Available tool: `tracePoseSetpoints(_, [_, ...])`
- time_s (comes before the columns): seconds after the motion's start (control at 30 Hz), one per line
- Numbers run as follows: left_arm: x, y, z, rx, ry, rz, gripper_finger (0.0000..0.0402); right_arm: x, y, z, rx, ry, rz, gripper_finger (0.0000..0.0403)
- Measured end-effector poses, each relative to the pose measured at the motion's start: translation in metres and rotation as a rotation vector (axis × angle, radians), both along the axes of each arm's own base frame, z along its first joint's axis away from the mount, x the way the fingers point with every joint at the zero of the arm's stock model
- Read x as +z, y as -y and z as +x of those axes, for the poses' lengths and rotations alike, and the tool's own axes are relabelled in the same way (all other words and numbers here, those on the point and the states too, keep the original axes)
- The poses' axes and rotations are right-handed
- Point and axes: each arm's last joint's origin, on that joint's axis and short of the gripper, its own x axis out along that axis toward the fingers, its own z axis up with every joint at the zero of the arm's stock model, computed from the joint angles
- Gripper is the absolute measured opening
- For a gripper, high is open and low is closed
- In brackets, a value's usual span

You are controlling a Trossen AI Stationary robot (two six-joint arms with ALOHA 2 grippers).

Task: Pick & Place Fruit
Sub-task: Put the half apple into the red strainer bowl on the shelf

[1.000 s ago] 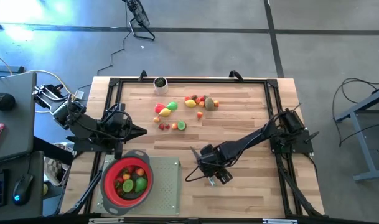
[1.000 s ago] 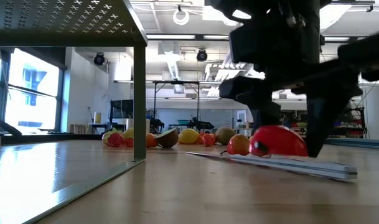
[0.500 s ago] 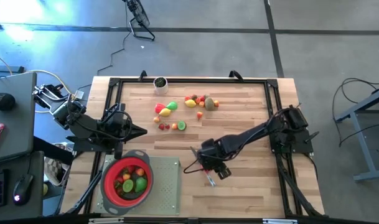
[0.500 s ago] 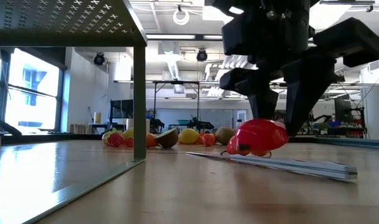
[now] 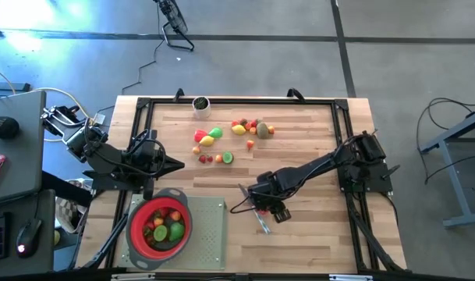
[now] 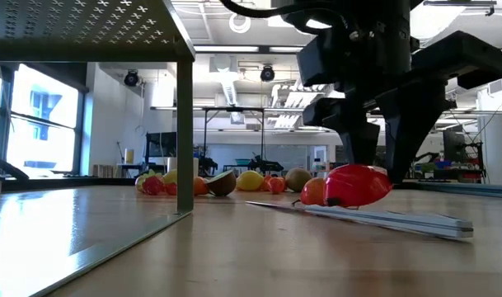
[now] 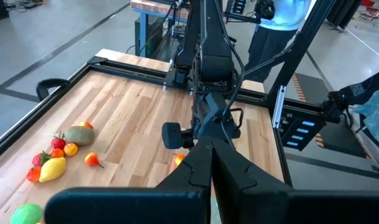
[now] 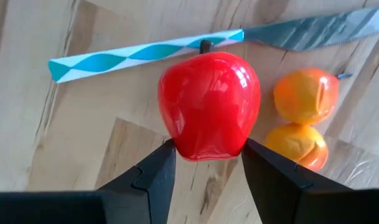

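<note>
Here right gripper [image 8: 205, 165] clamps red apple [image 8: 209, 104] — knife [image 8: 320, 32] cut off.

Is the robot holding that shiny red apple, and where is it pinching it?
Yes. The right pincer holds the red apple by its two rounded sides, near the bottom end, stem pointing away. The left pincer is shut and holds nothing.

Our right claw [image 8: 205, 163] reaches mid-bench, fingers clamped; our left claw [image 5: 175, 165] waits, shut, at the left.
</note>
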Motion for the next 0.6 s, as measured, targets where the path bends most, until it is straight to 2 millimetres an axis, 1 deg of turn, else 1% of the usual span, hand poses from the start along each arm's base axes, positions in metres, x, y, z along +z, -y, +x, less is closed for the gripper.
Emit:
tracePoseSetpoints(0.33, [0.0000,0.0001,0.0000,-0.001,0.000,0.000,0.0000,-0.0005,0.0007,-0.0028,-0.048,-0.037,0.002,0.0170])
tracePoseSetpoints(0.5, [0.0000,0.0000,0.0000,0.000,0.000,0.000,0.0000,-0.0005,0.0006,-0.0029,-0.048,-0.039,0.006,0.0149])
tracePoseSetpoints(0.6, [0.0000,0.0000,0.0000,0.000,0.000,0.000,0.0000,-0.0005,0.0005,-0.0026,-0.045,-0.036,0.007,0.0146])
